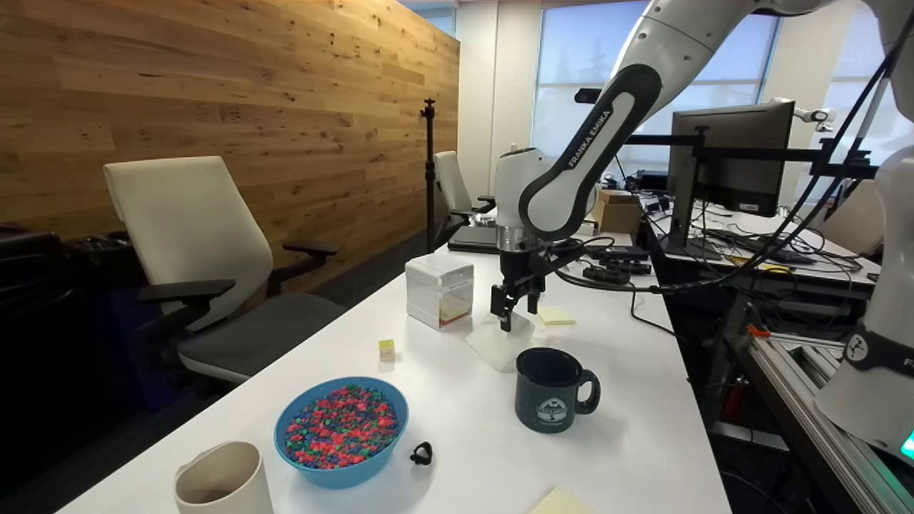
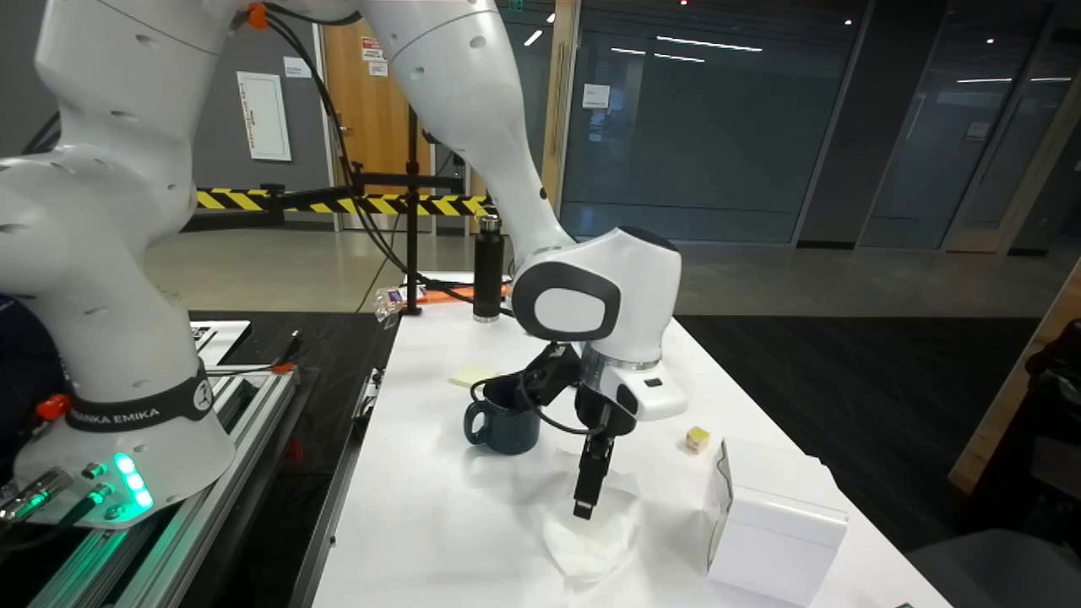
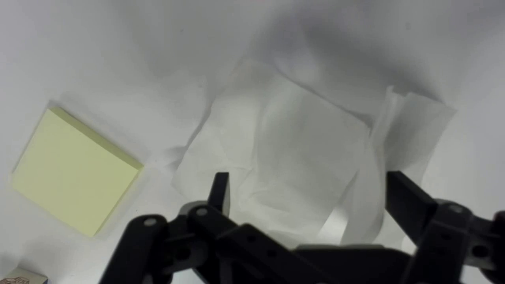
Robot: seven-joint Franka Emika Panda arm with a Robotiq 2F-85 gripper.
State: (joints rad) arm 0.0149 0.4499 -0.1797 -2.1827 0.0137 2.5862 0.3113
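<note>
I have the robot arm point(image 1: 585, 157) bent down over a white bench point(image 1: 471, 421), its black fingers point(image 3: 410, 205) apart above a crumpled white tissue point(image 3: 307, 138). The tissue lies on the bench, below and between the fingers, creased upward near the finger at the right of my wrist view; from here I cannot tell whether that finger touches it. Just beside the tissue sits a thick pale yellow sticky pad point(image 3: 77, 173), while a printed box corner point(image 3: 23, 278) edges into the lower left of the same view.

In both exterior views I see a dark mug point(image 1: 546, 400), upright near the tissue, a white box point(image 1: 428, 293) and a small yellow-and-white cube point(image 1: 386, 350). Closer to the camera, in an exterior view, a blue bowl point(image 1: 350, 475) brims with red, green and blue pieces, a small black ring point(image 1: 415, 457) near its side. A cream cup point(image 1: 228, 500) and a second yellow pad point(image 1: 560, 503) are cut by the lower edge.

In an exterior view, a black bottle point(image 2: 488, 270) stands upright on the bench well beyond the mug, and green lights point(image 2: 133, 481) glow on the robot base point(image 2: 177, 447).
</note>
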